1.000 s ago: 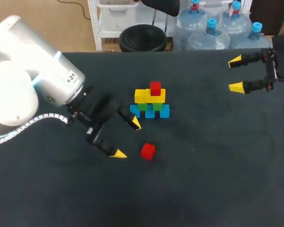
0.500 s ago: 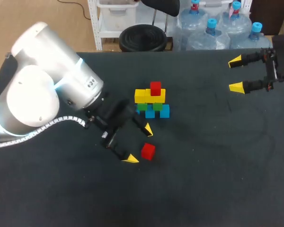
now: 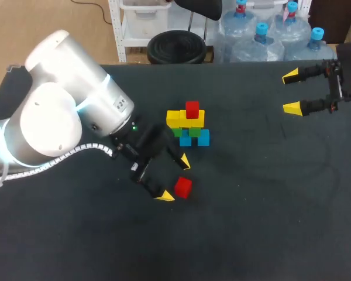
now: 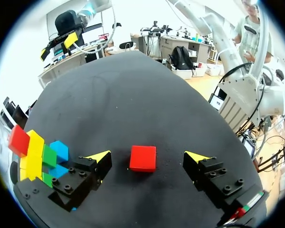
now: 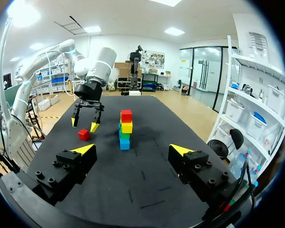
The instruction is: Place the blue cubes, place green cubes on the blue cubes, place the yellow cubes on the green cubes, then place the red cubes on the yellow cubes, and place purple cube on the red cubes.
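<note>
**Loose red cube lies between the left claw's spread fingers**

The loose red cube lies on the dark desk, lower middle of the head view. It sits between the wide-open fingers of the left claw, with a gap on each side, so nothing is gripped. Just above it in the frame stands the stack, with blue at the base, then green, yellow, and red on top. The right claw, at the upper right, is open and empty.
</note>
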You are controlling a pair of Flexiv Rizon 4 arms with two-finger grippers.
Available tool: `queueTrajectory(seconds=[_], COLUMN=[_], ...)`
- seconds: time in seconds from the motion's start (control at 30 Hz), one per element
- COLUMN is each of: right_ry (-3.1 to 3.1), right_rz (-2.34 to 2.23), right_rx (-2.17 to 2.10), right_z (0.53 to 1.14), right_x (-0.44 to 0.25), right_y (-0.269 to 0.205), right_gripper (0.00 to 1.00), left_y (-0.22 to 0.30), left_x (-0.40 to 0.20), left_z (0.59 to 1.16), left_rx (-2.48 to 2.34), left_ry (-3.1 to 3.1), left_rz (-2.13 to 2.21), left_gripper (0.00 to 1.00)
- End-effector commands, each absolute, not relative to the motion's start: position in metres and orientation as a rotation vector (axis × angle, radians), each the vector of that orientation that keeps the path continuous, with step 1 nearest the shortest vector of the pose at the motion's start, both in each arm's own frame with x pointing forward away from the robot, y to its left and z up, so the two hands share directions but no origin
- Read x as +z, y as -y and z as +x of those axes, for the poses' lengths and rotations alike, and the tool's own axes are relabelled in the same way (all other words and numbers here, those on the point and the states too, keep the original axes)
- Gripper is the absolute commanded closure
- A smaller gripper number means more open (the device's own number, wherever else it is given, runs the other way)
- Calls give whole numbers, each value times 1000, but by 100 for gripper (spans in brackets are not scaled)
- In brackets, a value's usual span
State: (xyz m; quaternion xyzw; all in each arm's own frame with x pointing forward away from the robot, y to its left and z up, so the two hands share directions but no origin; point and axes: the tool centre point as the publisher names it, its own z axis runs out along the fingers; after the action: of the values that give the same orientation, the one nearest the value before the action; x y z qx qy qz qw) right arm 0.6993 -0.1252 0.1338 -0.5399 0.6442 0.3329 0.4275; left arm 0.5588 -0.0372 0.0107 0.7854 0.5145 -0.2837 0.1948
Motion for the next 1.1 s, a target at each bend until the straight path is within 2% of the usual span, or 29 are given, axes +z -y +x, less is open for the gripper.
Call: queueTrajectory(seconds=[0.03, 0.4, 0.47, 0.5, 0.57, 0.77, 0.93, 1.0, 1.07, 1.1], right_ry=[-1608, -1608, -1608, -1608, -1608, -1608, -1608, -1608, -1608, -1608], right_rz=[-1348, -1348, -1348, -1348, -1348, -1348, -1348, -1348, -1348, -1348], right_rx=[831, 831, 831, 831, 831, 831, 831, 831, 831, 831], right_z=[700, 700, 700, 700, 700, 700, 700, 700, 700, 700], right_x=[133, 133, 133, 133, 133, 133, 133, 133, 133, 133], right_y=[125, 125, 125, 125, 125, 125, 125, 125, 125, 125], right_gripper=[0, 0, 0, 0, 0, 0, 0, 0, 0, 0], left_y=[40, 45, 45, 46, 46, 46, 46, 47, 47, 46], left_x=[6, 3, 3, 3, 2, 1, 2, 2, 3, 4], left_z=[562, 562, 562, 561, 561, 561, 561, 562, 562, 562], left_rx=[-796, -791, -790, -789, -787, -778, -772, -770, -766, -764], left_ry=[-1459, -1484, -1485, -1485, -1487, -1497, -1505, -1510, -1517, -1520], left_rz=[2208, 2204, 2203, 2203, 2203, 2202, 2199, 2195, 2191, 2188], left_gripper=[0, 0, 3, 9, 13, 51, 61, 72, 78, 87])
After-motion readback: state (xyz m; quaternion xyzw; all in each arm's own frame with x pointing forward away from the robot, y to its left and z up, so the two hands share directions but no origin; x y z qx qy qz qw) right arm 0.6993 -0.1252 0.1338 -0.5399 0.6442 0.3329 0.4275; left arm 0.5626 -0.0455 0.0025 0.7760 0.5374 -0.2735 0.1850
